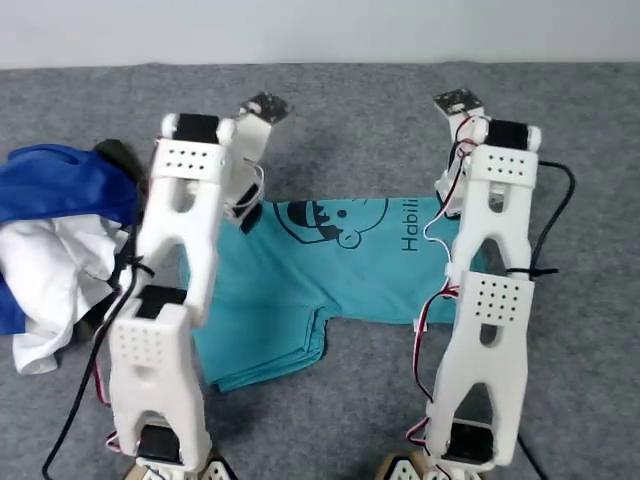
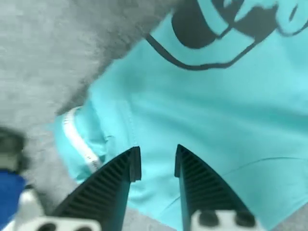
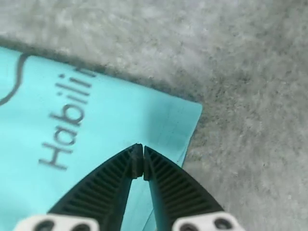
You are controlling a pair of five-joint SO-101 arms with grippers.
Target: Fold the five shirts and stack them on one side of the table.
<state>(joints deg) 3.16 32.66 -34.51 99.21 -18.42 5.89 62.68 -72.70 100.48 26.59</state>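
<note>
The teal shirt (image 1: 330,270) lies flat in the middle of the tabletop (image 1: 350,120), between the two arms. Its long axis runs from left to right. The neck opening points left and the bottom end points right, so the dark printed drawing and the line of lettering lie sideways. At the left end, a folded part with a sleeve sticks out toward the arm bases. The far edge of the shirt is straight.

The tabletop is covered in a grey, felt-like cloth. On its left side, well apart from the teal shirt, is a loose pile with a blue shirt (image 1: 60,185) on top of a crumpled white shirt (image 1: 55,270). A plain white wall (image 1: 320,30) runs along the far edge.

The left end effector (image 2: 158,156) is over the neck end of the teal shirt, just beside the collar with its white inner tape. Its jaws are spread, with teal cloth showing in the gap between them. The right end effector (image 3: 142,156) is over the shirt's far right corner, near the lettering. Its jaws are pressed together at the tips. I cannot tell whether they catch any cloth.
</note>
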